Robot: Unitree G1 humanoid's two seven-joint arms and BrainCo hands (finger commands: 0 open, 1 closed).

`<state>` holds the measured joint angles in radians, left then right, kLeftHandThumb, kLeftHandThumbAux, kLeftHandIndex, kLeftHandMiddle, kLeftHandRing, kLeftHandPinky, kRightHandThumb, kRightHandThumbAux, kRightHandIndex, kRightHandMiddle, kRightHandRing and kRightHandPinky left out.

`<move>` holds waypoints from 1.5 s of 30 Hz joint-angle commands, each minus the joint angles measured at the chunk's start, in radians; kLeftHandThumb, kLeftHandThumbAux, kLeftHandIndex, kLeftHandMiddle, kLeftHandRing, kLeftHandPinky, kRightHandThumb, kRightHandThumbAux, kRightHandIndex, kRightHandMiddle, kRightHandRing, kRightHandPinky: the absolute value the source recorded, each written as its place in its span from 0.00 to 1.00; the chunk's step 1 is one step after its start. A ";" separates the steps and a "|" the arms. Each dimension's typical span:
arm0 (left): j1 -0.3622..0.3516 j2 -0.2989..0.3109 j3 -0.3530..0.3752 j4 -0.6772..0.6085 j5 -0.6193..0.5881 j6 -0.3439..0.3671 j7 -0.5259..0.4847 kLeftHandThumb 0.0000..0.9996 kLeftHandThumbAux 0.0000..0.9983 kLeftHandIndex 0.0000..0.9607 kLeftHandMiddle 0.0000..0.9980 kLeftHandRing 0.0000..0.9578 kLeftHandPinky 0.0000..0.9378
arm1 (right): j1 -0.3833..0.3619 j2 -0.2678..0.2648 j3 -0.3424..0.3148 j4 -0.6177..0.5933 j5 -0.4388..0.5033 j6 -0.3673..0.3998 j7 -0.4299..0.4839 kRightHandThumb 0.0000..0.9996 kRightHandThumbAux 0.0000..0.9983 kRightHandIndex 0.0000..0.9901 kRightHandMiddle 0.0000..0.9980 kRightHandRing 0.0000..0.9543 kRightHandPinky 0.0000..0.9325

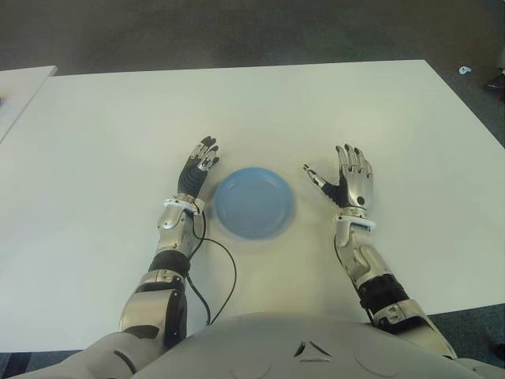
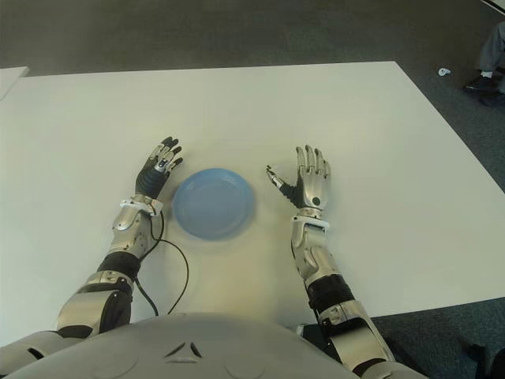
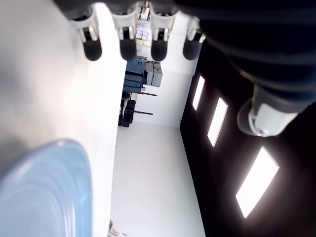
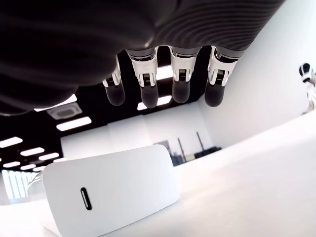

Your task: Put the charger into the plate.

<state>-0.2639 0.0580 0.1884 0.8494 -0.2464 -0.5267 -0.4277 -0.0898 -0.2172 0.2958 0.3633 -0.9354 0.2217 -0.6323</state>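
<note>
A: From the head cameras, what's the surface like?

B: A broad white counter on dark carpet, with a second white surface at the far left. A blue plate sits in the middle near the robot. The left hand is just left of it and the right hand a little apart on its right, both with fingers spread and holding nothing. I can't make out the charger from up here.

A: And the left wrist camera?

B: Straight fingertips over bare white counter, with the plate's rim close by. Beyond is a room with bright ceiling panels.

A: The right wrist camera?

B: There the charger shows: a white rounded block with a small slot on its face, lying on the counter beneath the right hand, not touched by its extended fingers.

A: Room to move?

B: Plenty; the counter edges are well apart from both hands, with bare white all around the plate.
</note>
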 commanded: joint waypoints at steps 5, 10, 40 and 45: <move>0.040 -0.013 -0.005 0.016 0.008 0.024 0.008 0.01 0.47 0.00 0.03 0.03 0.07 | 0.018 0.013 0.037 0.092 0.020 0.044 0.052 0.30 0.12 0.00 0.00 0.00 0.00; 0.043 -0.015 -0.006 0.011 0.005 0.026 0.006 0.01 0.47 0.00 0.03 0.03 0.07 | 0.002 0.006 0.054 0.103 0.019 0.064 0.099 0.29 0.12 0.00 0.00 0.00 0.00; 0.066 -0.031 -0.009 -0.036 -0.002 0.057 0.003 0.00 0.47 0.00 0.05 0.05 0.07 | 0.034 -0.137 0.112 -0.185 -0.032 0.212 0.577 0.28 0.12 0.00 0.00 0.00 0.00; 0.068 -0.033 -0.010 -0.040 0.000 0.057 0.007 0.00 0.47 0.00 0.05 0.05 0.07 | 0.035 -0.160 0.131 -0.236 -0.053 0.250 0.679 0.28 0.11 0.00 0.00 0.00 0.00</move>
<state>-0.2326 0.0368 0.1807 0.7877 -0.2489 -0.4988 -0.4277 -0.0824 -0.3714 0.4057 0.1356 -0.9851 0.4443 -0.0287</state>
